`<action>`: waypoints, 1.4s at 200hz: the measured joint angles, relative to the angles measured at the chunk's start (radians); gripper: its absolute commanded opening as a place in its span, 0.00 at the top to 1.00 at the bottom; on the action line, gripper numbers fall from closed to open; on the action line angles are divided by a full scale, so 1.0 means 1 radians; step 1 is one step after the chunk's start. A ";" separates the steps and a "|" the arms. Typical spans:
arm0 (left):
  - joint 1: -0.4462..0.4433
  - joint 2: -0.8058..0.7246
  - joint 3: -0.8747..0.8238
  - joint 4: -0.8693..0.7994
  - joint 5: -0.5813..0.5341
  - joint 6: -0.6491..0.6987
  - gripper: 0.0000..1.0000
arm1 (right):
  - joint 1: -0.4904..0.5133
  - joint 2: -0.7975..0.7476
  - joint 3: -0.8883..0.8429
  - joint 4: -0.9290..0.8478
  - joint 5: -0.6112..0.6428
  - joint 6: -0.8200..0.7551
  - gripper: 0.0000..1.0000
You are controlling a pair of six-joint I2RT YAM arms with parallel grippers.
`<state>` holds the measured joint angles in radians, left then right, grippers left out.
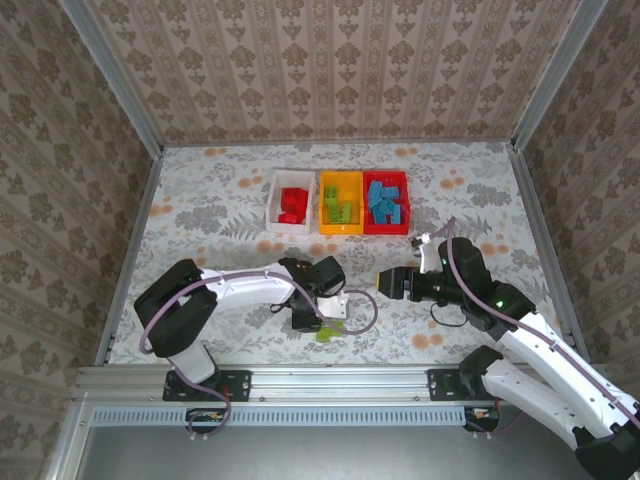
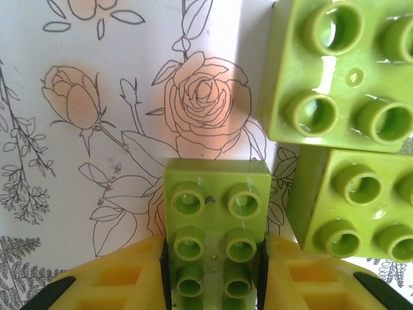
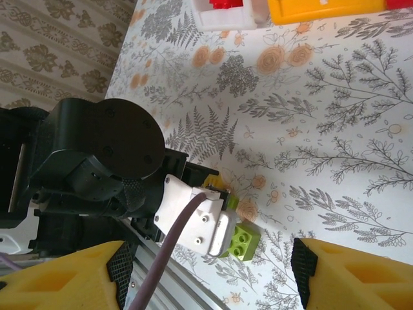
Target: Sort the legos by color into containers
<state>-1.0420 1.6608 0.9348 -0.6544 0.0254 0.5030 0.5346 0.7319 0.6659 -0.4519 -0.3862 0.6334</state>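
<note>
The bins (image 1: 340, 231) look nearly sorted: the left gripper (image 2: 215, 274) clamps one lime brick (image 2: 216, 213), two more wait alongside, and the right gripper (image 3: 210, 274) gapes empty.

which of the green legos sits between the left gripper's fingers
The narrow lime brick at the bottom centre of the left wrist view, hemmed by both yellow fingers. The two other lime bricks lie free on its right.
</note>
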 measured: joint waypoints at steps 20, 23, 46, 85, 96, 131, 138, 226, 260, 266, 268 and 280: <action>0.002 -0.003 0.000 0.001 -0.001 -0.018 0.68 | -0.003 0.000 -0.009 0.005 -0.022 0.000 0.31; 0.003 -0.005 0.000 0.001 -0.001 -0.021 0.68 | -0.003 0.000 -0.010 0.006 -0.025 0.000 0.31; 0.031 -0.015 -0.001 0.019 -0.021 -0.049 0.68 | -0.014 0.000 -0.015 0.030 -0.034 0.000 0.31; 0.151 -0.052 0.077 0.005 -0.048 -0.101 0.68 | -0.027 0.021 -0.014 0.136 -0.006 -0.001 0.31; 0.183 -0.052 0.134 0.005 -0.048 -0.116 0.68 | -0.028 0.050 -0.010 0.173 0.014 -0.005 0.32; 0.279 0.002 0.385 -0.006 -0.035 -0.169 0.68 | -0.053 0.188 0.053 0.262 0.116 -0.013 0.32; 0.295 0.030 0.439 -0.008 -0.029 -0.183 0.68 | -0.061 0.213 0.070 0.277 0.137 -0.014 0.32; 0.404 0.485 1.020 -0.033 0.042 -0.435 0.69 | -0.134 0.476 0.277 0.351 0.279 -0.004 0.33; 0.402 0.655 1.238 -0.066 0.042 -0.528 0.69 | -0.150 0.504 0.288 0.350 0.282 0.003 0.33; 0.402 0.681 1.269 -0.072 0.041 -0.542 0.68 | -0.152 0.505 0.288 0.350 0.282 0.004 0.33; 0.402 0.688 1.278 -0.074 0.040 -0.546 0.68 | -0.153 0.505 0.288 0.351 0.282 0.004 0.33; 0.403 0.724 1.312 -0.080 0.036 -0.570 0.68 | -0.158 0.505 0.288 0.351 0.282 0.008 0.33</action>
<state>-0.6392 2.3844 2.2471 -0.7345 0.0612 -0.0673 0.3771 1.2369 0.9543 -0.1013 -0.1040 0.6415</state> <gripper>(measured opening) 0.322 0.674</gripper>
